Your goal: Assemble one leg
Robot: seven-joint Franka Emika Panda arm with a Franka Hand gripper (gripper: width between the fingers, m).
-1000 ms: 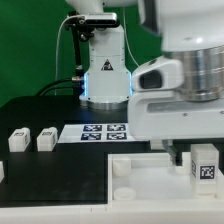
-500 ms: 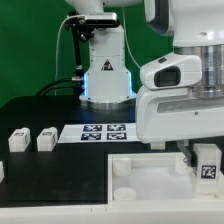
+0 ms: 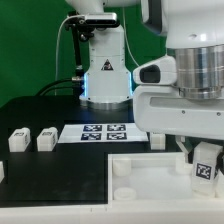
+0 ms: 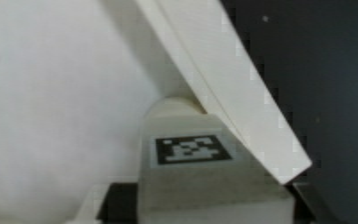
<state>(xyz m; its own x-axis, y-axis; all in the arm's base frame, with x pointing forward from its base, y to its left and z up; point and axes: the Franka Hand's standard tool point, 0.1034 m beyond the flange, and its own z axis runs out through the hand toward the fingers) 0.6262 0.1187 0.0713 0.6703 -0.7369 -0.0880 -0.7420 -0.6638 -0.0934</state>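
Note:
My gripper is shut on a white leg with a black-and-white tag and holds it over the near right corner of the large white tray-like part. In the wrist view the held leg fills the middle with its tag facing the camera, and the tray's raised rim runs diagonally beside it. Two more legs stand on the black table at the exterior view's left. A further leg shows at the left edge.
The marker board lies flat in front of the robot base. A corner socket rises at the tray's near left. A small white block sits behind the tray.
The gripper with the leg has turned slightly over the tray corner.

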